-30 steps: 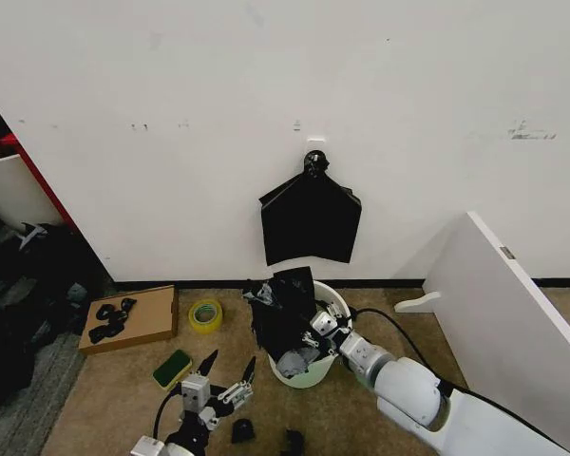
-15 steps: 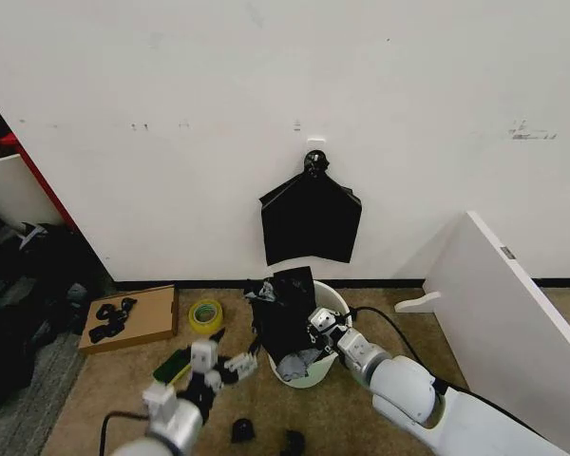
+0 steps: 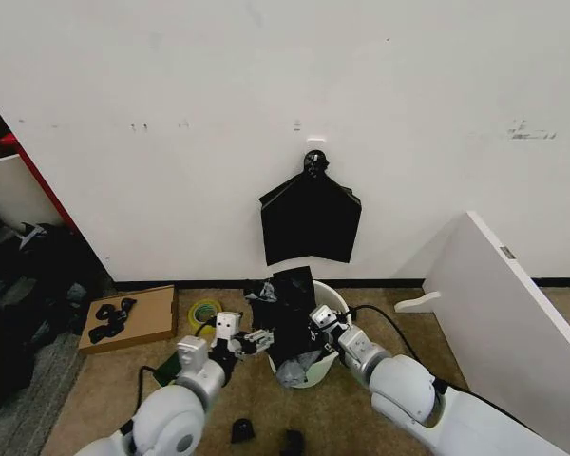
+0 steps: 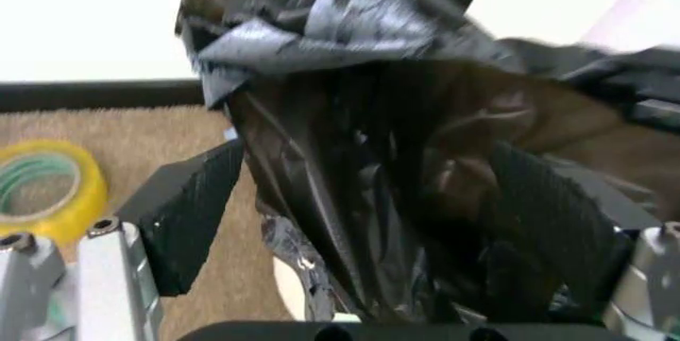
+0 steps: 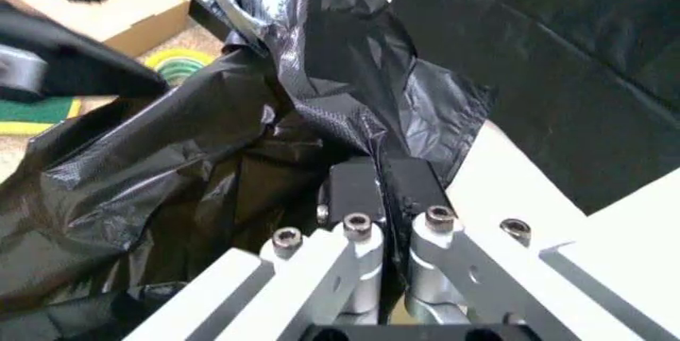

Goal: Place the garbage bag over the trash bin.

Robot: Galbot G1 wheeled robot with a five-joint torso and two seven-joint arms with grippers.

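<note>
The trash bin (image 3: 325, 366) stands on the tan carpet close to the white wall, and the garbage bag (image 3: 287, 318) is bunched over its left half, rising in a crinkled peak above the rim while the bin's right rim shows bare.

The right gripper (image 3: 315, 320) reaches in from the near right and sits at the bin's rim — in the right wrist view its two fingers (image 5: 356, 190) are pressed together with a fold of the bag (image 5: 318, 102) pinched between them.

The left gripper (image 3: 251, 339) comes in from the near left, right at the bag's left side. In the left wrist view its fingers (image 4: 186, 209) are spread wide with the black plastic (image 4: 415, 174) bulging between them, not clamped.

Left of the bin lie a roll of yellow tape (image 3: 204, 312), a green sponge (image 3: 163, 372) partly hidden behind the left arm, and farther left a flat cardboard box (image 3: 142, 315) carrying black straps.

On the wall above the bin hangs a smooth black bundle (image 3: 310, 220) knotted at the top. A white board (image 3: 508, 313) leans at the right, and the right arm's black cable (image 3: 385, 323) loops across the carpet between it and the bin. Two small dark objects (image 3: 266, 435) lie on the near carpet.
</note>
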